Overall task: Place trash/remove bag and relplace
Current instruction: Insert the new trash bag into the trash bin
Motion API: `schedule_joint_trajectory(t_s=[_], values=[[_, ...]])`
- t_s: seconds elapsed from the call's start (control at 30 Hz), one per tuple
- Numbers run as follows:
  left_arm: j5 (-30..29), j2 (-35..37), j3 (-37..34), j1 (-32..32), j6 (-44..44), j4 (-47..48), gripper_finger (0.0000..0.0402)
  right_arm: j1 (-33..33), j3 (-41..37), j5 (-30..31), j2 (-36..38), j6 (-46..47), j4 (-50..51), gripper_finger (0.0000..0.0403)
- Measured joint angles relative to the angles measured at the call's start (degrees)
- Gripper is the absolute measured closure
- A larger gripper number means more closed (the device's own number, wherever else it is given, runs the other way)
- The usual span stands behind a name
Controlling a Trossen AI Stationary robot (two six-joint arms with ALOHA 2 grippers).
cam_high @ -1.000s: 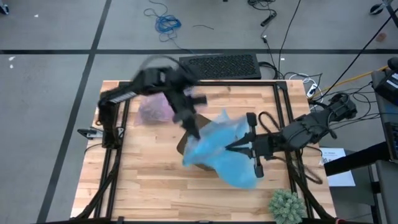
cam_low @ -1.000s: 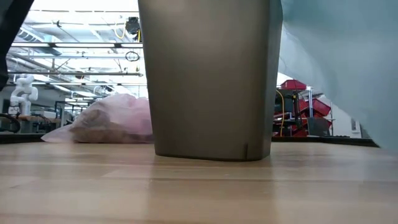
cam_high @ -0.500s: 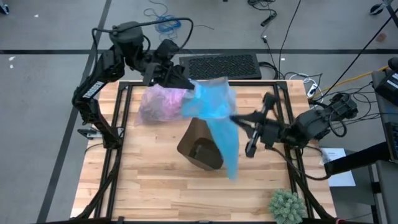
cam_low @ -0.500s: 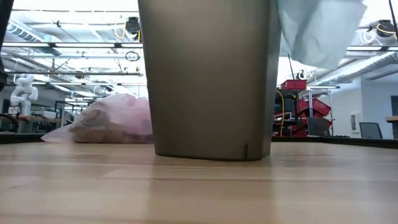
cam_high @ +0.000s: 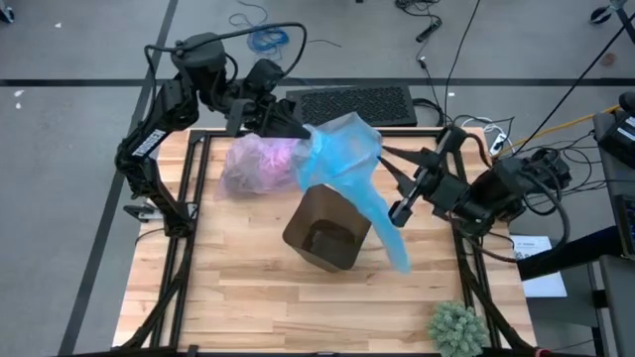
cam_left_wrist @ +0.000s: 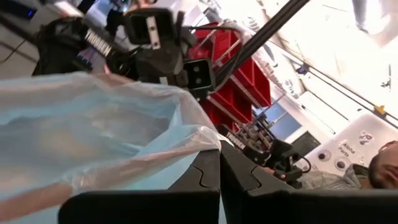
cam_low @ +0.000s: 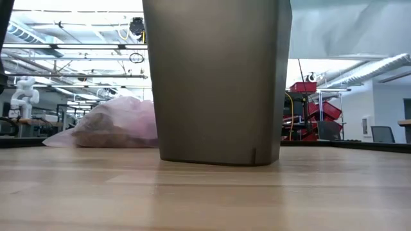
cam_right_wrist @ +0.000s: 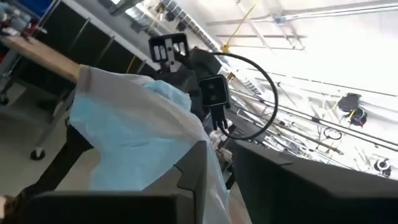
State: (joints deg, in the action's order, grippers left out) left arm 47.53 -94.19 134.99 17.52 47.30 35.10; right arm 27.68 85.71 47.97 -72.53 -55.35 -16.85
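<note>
A light blue plastic bag (cam_high: pixel 347 169) hangs in the air between my two grippers, above and beyond the open brown bin (cam_high: pixel 327 233) that stands upright on its base. My left gripper (cam_high: pixel 298 131) is shut on the bag's far-left part, my right gripper (cam_high: pixel 385 174) is part open by its right part. The lavender-pink bag (cam_high: pixel 253 164), filled with brown paper wads, lies on the table left of the bin. The low view shows the bin (cam_low: pixel 218 77), the pink bag (cam_low: pixel 115 125) and the blue bag (cam_low: pixel 347 25) above. My left gripper pinches the blue bag's bunched upper edge (cam_left_wrist: pixel 202 140) between its two fingers (cam_left_wrist: pixel 193 180), coming from the table's far-left side. The bag is lifted clear and spreads away from the hold. My right gripper has its fingers apart at the blue bag's right edge, coming from the table's right side. The plastic is clear of the table, and a long tail (cam_high: pixel 392 238) hangs below.
A black keyboard (cam_high: pixel 352 104) lies at the far edge. A green spiky plant (cam_high: pixel 456 327) stands at the near right corner. Cables run along the table's right side. Bare wood shows in front of the bin.
Both grippers have risen and moved toward the far edge, the left one carrying the blue bag. It lay draped low over the bin a second ago; now it is lifted above the bin and hanging from my left gripper, its tail swinging to the right.
</note>
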Motion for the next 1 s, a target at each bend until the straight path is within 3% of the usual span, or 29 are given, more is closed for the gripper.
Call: schedule_joint_trajectory(t_s=[0.17, 0.33, 0.43, 0.5, 0.6, 0.67, 0.8, 1.0], values=[[0.0, 0.3, 0.0, 0.1, 0.2, -1.8, 0.0401, 0.0, 0.0, 1.1, 0.0, 3.7, -2.3, 0.0313], [0.0, 0.2, 0.0, 0.2, 0.2, -1.5, 0.0401, 0.7, 0.0, 8.4, 0.0, 8.8, 0.6, 0.0281], [0.0, 0.3, 0.0, 0.2, 0.2, -1.6, 0.0401, 1.0, 0.0, 9.0, 0.0, 5.1, -2.3, 0.0285], [0.1, 0.3, 0.0, 0.2, 0.2, -1.6, 0.0401, -0.1, 0.3, 8.1, -0.1, -1.0, -7.9, 0.0313], [0.5, 0.3, 0.0, 0.2, 0.3, -1.6, 0.0402, -4.0, 3.6, 3.6, -0.6, -6.7, -10.8, 0.0382], [0.6, 0.4, 0.0, 0.2, 0.3, -1.8, 0.0402, -7.7, 7.5, -0.7, -1.2, -5.7, -8.0, 0.0393], [0.6, 0.5, 0.0, 0.2, 0.3, -6.1, 0.0402, -17.9, 19.3, -10.4, -3.8, 10.2, 9.2, 0.0401], [0.3, 0.6, 0.0, 1.0, 3.4, -12.0, 0.0402, -28.5, 44.2, -32.3, -15.1, 32.8, 39.2, 0.0402]])
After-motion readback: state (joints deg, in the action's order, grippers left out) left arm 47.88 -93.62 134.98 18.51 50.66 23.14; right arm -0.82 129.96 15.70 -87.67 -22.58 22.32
